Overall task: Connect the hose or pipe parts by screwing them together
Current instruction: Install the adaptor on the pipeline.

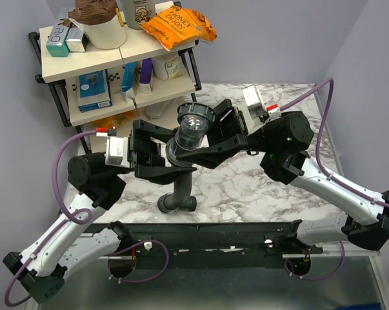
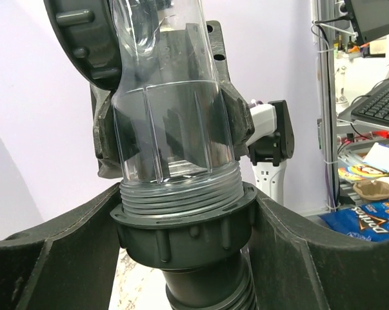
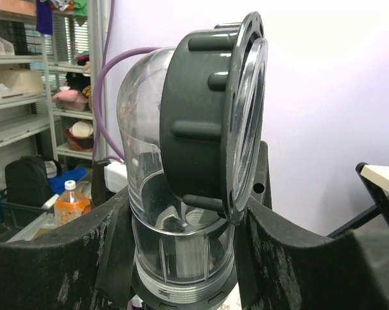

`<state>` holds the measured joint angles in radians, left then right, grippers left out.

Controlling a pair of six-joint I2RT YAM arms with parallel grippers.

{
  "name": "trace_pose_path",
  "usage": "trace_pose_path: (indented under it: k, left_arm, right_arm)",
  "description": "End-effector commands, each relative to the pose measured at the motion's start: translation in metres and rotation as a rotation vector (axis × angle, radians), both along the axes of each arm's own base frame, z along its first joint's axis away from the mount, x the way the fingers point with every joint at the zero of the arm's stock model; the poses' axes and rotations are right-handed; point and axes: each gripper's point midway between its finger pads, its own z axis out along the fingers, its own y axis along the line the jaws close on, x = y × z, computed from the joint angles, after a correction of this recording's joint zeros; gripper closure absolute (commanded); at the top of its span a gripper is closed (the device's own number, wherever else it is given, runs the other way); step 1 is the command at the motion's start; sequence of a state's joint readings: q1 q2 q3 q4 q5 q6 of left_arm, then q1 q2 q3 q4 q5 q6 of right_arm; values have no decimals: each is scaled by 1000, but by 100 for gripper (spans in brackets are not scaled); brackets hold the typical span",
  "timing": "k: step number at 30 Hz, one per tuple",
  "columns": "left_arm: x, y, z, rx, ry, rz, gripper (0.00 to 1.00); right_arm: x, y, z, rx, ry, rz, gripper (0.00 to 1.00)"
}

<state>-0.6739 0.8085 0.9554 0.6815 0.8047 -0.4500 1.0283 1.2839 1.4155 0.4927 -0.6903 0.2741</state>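
Left gripper [image 2: 188, 216] clamps grey ring nut [image 2: 181, 242]; right gripper [image 3: 181, 232] clamps clear rigid elbow [image 3: 149, 129], likely light, slick, crackable. Ribbed hose [image 1: 180, 187] hangs limp: grip collars, not ribs.

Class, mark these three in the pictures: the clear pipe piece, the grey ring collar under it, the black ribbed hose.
clear pipe piece [image 2: 171, 129]: left wrist view, middle of its wall.
grey ring collar [image 2: 181, 239]: left wrist view, ridged outer face.
black ribbed hose [image 1: 182, 188]: top view, its upright middle stretch.

Overhead looks down; wrist views (very close) share the clear fitting [image 2: 175, 129].
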Motion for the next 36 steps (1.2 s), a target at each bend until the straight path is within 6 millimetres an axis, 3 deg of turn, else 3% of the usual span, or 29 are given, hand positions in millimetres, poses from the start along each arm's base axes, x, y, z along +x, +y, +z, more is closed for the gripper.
trace_pose_path:
  k: [1,8,17,27,36]
  left_arm:
    - [-29,51,85,-308,-170,103,100]
    - [-20,54,86,-318,-197,173,100]
    - [12,55,81,-333,-199,330,100]
    - [15,57,82,-347,-203,356,100]
    - [30,62,85,-359,-189,444,100]
  right_arm:
    - [11,20,-63,-198,83,0,99]
    - [18,22,-75,-242,96,-38,99]
    - [28,22,-85,-256,117,-133,99]
    - [37,29,-87,-242,141,-258,99]
    - [44,39,-108,-293,177,-368,99]
